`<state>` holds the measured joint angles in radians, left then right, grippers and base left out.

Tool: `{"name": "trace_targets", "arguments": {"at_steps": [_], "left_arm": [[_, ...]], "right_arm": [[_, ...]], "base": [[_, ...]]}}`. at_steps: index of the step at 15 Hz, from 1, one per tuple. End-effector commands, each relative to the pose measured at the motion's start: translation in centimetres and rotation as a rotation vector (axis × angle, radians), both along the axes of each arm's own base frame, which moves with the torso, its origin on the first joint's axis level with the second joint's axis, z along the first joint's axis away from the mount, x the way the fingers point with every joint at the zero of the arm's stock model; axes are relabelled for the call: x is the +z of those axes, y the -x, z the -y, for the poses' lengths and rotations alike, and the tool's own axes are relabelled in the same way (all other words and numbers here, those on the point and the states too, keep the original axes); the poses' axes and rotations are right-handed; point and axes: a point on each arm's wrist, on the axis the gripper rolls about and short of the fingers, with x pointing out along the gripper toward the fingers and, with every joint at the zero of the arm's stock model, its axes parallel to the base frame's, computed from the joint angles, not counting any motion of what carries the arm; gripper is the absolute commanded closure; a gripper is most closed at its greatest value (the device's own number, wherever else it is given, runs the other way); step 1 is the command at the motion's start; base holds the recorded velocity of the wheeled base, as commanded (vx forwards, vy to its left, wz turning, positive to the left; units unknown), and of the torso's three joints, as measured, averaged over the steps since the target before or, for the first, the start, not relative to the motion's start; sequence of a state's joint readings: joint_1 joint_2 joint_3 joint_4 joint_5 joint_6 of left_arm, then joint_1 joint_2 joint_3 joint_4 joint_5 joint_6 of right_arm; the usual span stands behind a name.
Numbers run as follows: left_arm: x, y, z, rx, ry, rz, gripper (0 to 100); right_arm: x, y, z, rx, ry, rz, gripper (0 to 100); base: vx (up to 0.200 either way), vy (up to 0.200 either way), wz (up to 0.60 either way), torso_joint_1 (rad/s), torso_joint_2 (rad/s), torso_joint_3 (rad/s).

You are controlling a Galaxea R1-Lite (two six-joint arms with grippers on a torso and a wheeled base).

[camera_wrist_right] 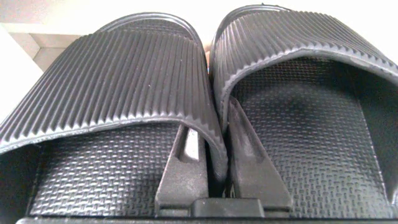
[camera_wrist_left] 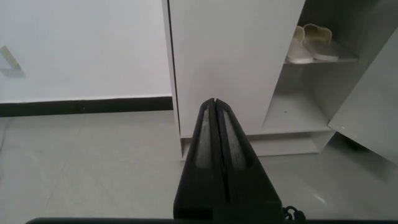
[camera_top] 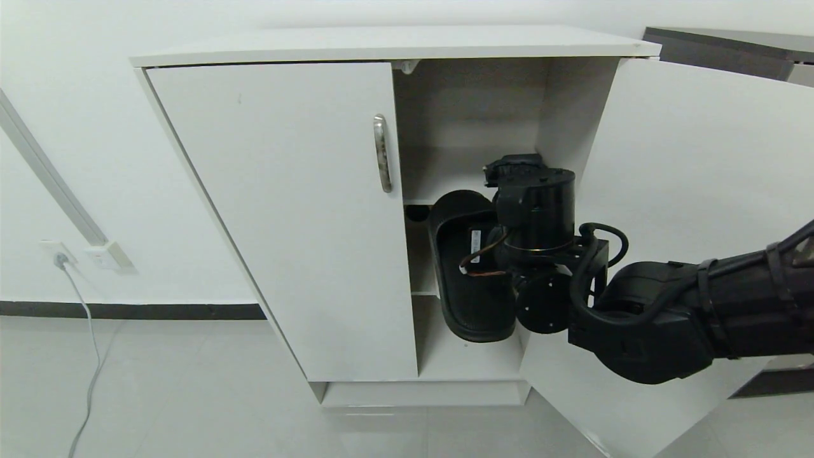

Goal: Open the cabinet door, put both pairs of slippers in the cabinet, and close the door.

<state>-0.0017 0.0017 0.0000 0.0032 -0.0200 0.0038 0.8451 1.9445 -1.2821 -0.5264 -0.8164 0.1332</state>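
Note:
The white cabinet point(camera_top: 394, 44) has its right door point(camera_top: 687, 191) swung open and its left door point(camera_top: 280, 210) closed. My right gripper point(camera_wrist_right: 214, 137) is shut on the adjoining straps of the pair of black slippers point(camera_wrist_right: 143, 81). In the head view the black slippers point(camera_top: 470, 280) hang on edge in the cabinet's open right half, in front of the shelves. A pair of beige slippers point(camera_wrist_left: 314, 42) lies on a shelf point(camera_wrist_left: 323, 60) inside. My left gripper point(camera_wrist_left: 214, 109) is shut on nothing, well above the floor in front of the cabinet.
The closed door carries a metal handle point(camera_top: 381, 152). A wall socket with a cable point(camera_top: 60, 259) sits at the left wall, and the cable trails over the tiled floor point(camera_top: 191, 394). A grey piece of furniture point(camera_top: 731, 48) stands behind the open door.

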Motion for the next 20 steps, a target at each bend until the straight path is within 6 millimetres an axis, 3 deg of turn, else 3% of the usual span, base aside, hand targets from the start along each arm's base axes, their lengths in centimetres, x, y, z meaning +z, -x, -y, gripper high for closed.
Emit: {"name": "trace_targets", "arguments": {"at_steps": [1,12,14,20], "left_arm": [[0.0,0.0,0.0,-0.001,-0.001,-0.001,100],[0.0,0.0,0.0,-0.001,-0.001,-0.001,100],[0.0,0.0,0.0,-0.001,-0.001,-0.001,100],[0.0,0.0,0.0,0.0,0.001,-0.001,100]], "right_arm": [[0.1,0.0,0.0,0.0,-0.002,0.002,100],[0.1,-0.2,0.0,0.001,0.007,0.002,100],[0.4,-0.4,0.1,0.001,0.005,0.005,100],[0.7,-4.9,-0.4,-0.066,0.003,-0.005,100]], "base": [[0.2,0.0,0.0,-0.012,0.0,0.002],[0.2,0.0,0.0,0.002,0.0,0.004],[0.0,0.0,0.0,0.0,0.0,0.0],[0.0,0.0,0.0,0.0,0.0,0.0]]}}
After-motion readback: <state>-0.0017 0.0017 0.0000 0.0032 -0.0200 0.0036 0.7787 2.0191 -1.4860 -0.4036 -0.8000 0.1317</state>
